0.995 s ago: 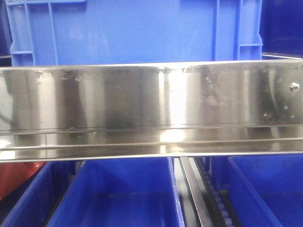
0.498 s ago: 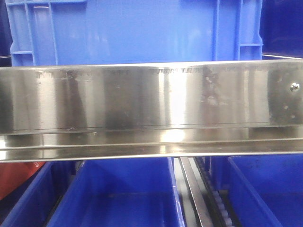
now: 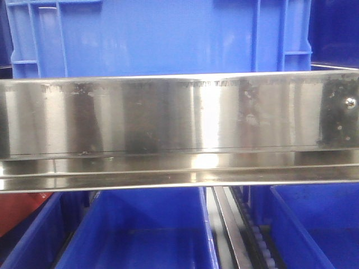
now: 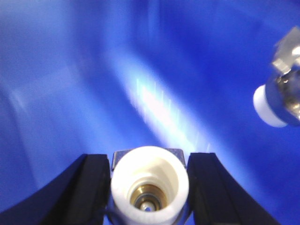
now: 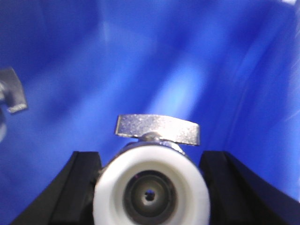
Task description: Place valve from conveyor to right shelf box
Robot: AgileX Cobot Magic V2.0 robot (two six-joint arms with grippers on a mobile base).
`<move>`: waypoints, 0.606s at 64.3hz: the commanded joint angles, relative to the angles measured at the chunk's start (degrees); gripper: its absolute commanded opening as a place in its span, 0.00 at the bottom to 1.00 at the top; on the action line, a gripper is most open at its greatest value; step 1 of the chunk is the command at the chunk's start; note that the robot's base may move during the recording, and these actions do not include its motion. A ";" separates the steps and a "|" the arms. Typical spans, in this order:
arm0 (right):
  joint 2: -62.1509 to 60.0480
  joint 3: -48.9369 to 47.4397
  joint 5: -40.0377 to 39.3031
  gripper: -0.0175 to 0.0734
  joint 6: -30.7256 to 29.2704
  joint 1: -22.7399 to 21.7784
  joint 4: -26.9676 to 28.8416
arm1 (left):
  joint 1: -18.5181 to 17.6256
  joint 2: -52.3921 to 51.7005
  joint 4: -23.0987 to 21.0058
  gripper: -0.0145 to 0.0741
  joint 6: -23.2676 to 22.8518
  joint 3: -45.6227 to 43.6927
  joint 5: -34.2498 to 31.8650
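Observation:
In the left wrist view, my left gripper [image 4: 150,161] is shut on a valve [image 4: 150,176] whose white-capped end with a brass bore faces the camera. My right gripper [image 5: 150,158] is shut on a second valve [image 5: 150,190], white-capped, with a flat silver handle [image 5: 158,129] on top. Both hang over blue box walls [image 4: 70,84] [image 5: 225,70]; I cannot tell which box. The right-held valve [image 4: 280,96] shows at the left wrist view's right edge. The shelf rail [image 3: 179,129] fills the front view. The conveyor is out of view.
A large blue crate [image 3: 157,36] stands on the shelf above the rail. Below it sit open blue boxes, one in the middle [image 3: 140,235] and one at the right [image 3: 314,224], with a roller track [image 3: 247,230] between them. Something red [image 3: 19,210] shows at the lower left.
In the front view, a dark reflection has spread over the right end of the steel rail. The boxes and rail have not moved.

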 commanded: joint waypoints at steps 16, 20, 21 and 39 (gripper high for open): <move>-0.60 -1.18 -2.36 0.61 -0.20 0.05 -0.27 | -0.29 0.42 -0.58 0.55 0.04 -0.91 -0.07; -1.02 -1.23 -2.48 0.70 -0.20 0.05 -0.27 | -0.29 0.42 -0.58 0.71 0.04 -0.96 0.01; -1.17 -1.23 -2.63 0.71 -0.20 0.05 -0.27 | -0.29 0.42 -0.58 0.74 0.04 -0.96 0.01; -7.04 -1.94 -2.85 0.61 -0.20 0.05 -0.27 | -0.29 -2.40 0.16 0.82 0.04 -3.99 4.06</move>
